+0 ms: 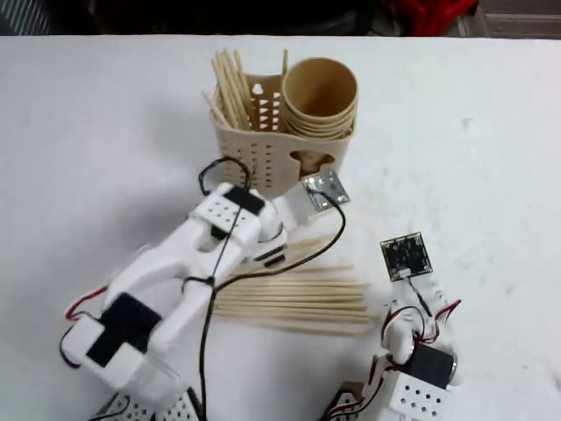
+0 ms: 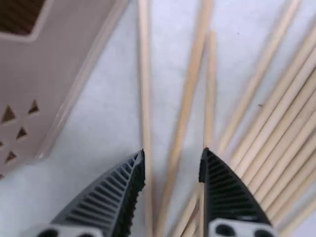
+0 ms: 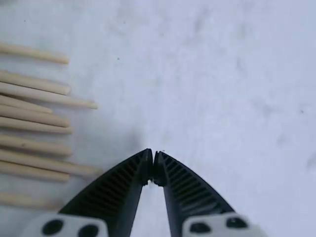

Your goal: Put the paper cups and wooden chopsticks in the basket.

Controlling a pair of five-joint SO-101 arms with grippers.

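Left claw (image 2: 173, 153): spread wide, low over the chopsticks (image 2: 186, 108) on the worktop (image 1: 105, 132). A couple of sticks lie between its jaws, nothing pinched yet.
Right claw (image 3: 151, 154): pressed together, holding nothing, over bare worktop just beside the stick ends.
Paper cups (image 1: 321, 88): stacked in the basket (image 1: 263, 158), done by the look of it.
Chopsticks: one bundle (image 1: 230, 83) stands in the basket's other compartment; the rest lie fanned in front of it.
Risk: the sticks are thin, round and crossed. Close off-centre and one could roll or pivot out. Grab several and some may slip on the lift. The basket wall is near, so a careless swing could nudge it.
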